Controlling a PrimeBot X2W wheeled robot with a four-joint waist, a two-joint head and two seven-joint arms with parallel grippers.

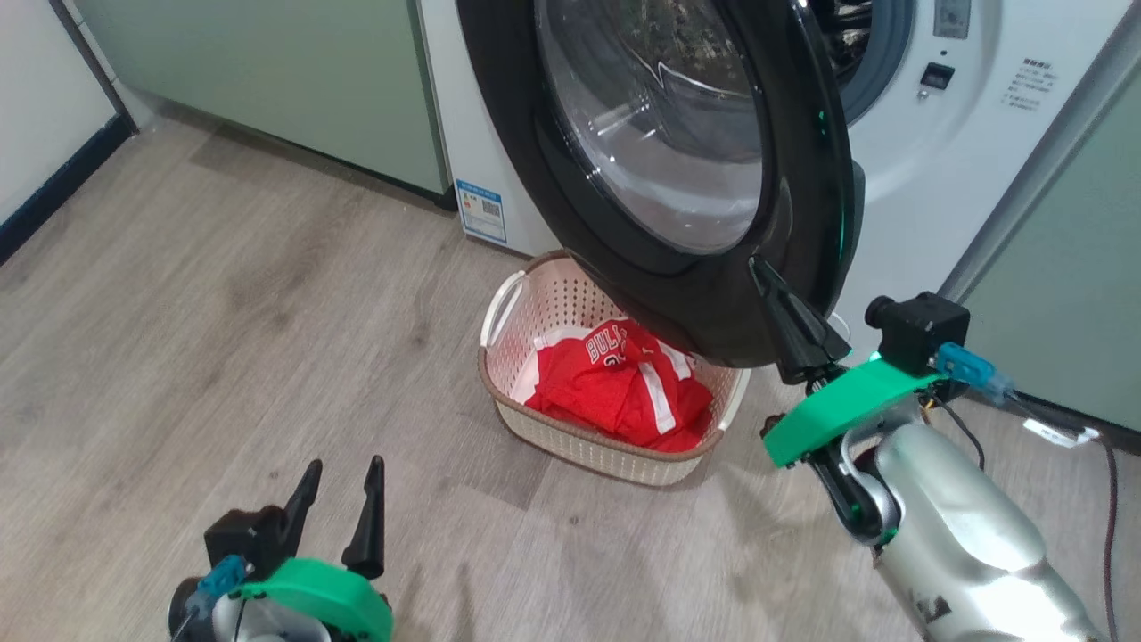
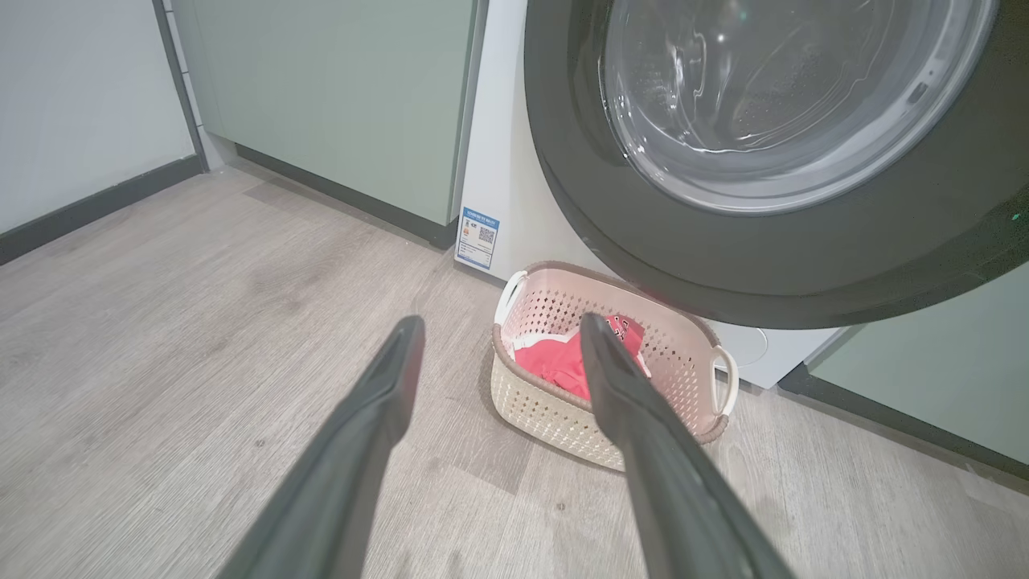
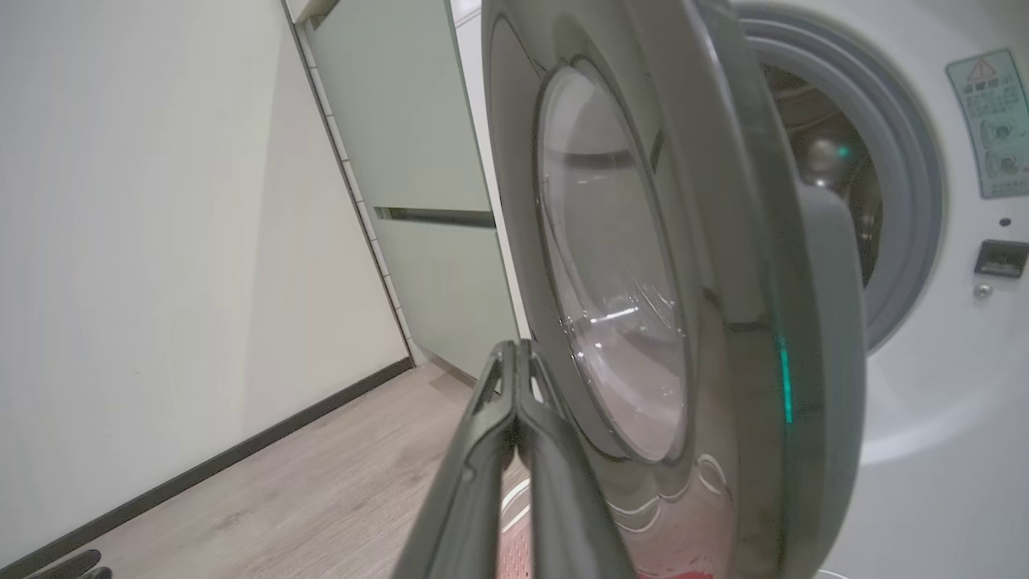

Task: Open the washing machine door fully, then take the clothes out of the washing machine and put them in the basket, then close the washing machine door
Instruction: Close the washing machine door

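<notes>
The washing machine door [image 1: 686, 169], black-rimmed with a clear glass bowl, stands partly swung out from the white washing machine [image 1: 927, 152]. My right gripper [image 1: 759, 266] is shut, its fingers pressed together with the tips against the door's lower outer rim [image 3: 707, 418]. Red clothes [image 1: 624, 383] with white trim lie in the cream basket [image 1: 513, 308] on the floor below the door. Low at the left, my left gripper [image 1: 343, 468] hangs open and empty above the floor, pointing toward the basket [image 2: 555, 410].
Pale green cabinets [image 1: 294, 80] flank the washer on both sides. A white wall with a dark skirting [image 1: 53, 178] runs along the left. Wood floor [image 1: 223, 339] spreads between my left gripper and the basket. A cable [image 1: 1110, 499] hangs from my right gripper's camera at right.
</notes>
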